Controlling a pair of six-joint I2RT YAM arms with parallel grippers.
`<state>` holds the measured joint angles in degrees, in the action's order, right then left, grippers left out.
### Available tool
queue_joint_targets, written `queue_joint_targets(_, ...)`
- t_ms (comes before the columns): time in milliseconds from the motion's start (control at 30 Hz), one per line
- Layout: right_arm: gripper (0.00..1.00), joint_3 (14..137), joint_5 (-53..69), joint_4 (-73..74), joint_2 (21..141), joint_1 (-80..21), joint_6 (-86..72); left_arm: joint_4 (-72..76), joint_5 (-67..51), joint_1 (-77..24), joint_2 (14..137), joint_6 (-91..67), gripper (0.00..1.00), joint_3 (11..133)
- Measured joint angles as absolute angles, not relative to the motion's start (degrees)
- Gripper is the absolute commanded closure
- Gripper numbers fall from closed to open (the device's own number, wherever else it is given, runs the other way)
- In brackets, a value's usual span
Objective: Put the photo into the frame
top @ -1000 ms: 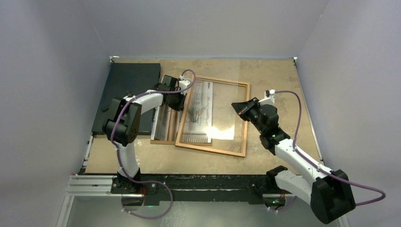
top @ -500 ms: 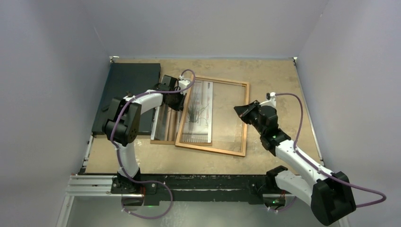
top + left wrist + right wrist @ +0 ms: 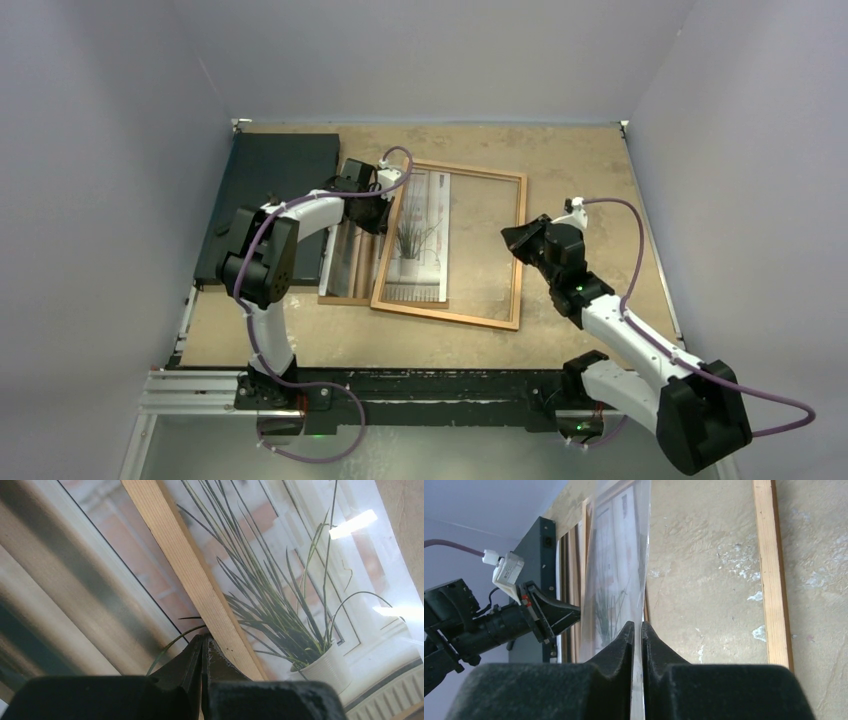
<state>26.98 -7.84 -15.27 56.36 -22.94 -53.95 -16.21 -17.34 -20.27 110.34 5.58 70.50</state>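
The frame, with its narrow orange-brown border, lies flat on the table. The photo of a spiky plant lies under the frame's left bar, partly inside the opening and partly outside to the left. My left gripper is shut, and its tips rest on the photo right beside that bar. My right gripper is at the frame's right bar. Its jaws are closed on the near edge of a clear glass pane, which slants away over the opening toward the photo.
A dark grey-black mat lies at the back left, beside the left arm. The table's walls stand close on the left, back and right. Bare tan tabletop lies to the right of the frame.
My right gripper has shifted right and slightly toward me with the glass pane. The bright glare on the pane has gone. The left gripper and the photo have not moved.
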Motion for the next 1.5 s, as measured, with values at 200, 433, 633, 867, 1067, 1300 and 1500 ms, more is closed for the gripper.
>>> queue_joint_targets(200,0.81,26.98,-7.73,-15.07,58.06,-23.03,-53.28,-16.19,-17.58,-20.29,110.34,5.56,1.00,70.50)
queue_joint_targets(433,0.74,26.98,-6.90,-14.00,60.16,-23.24,-52.82,-16.21,-17.78,-20.32,110.34,5.54,1.00,70.50)
queue_joint_targets(633,0.64,27.00,-6.35,-13.96,62.24,-23.24,-52.58,-16.21,-17.78,-20.32,110.34,5.54,1.00,70.50)
queue_joint_targets(867,0.50,28.38,-6.35,-10.87,66.11,-23.24,-51.16,-16.21,-17.78,-20.32,110.34,5.54,1.00,70.48)
queue_joint_targets(1067,0.44,29.76,-6.13,-8.93,68.49,-23.24,-49.39,-16.21,-17.76,-20.32,110.34,5.56,1.00,70.48)
queue_joint_targets(1300,0.43,31.03,-6.33,-7.27,70.24,-23.24,-47.53,-16.21,-17.76,-20.32,110.34,5.56,1.00,70.48)
queue_joint_targets(1500,0.43,31.62,-7.18,-5.69,71.33,-23.24,-45.47,-16.21,-17.76,-20.32,110.34,5.56,1.00,70.48)
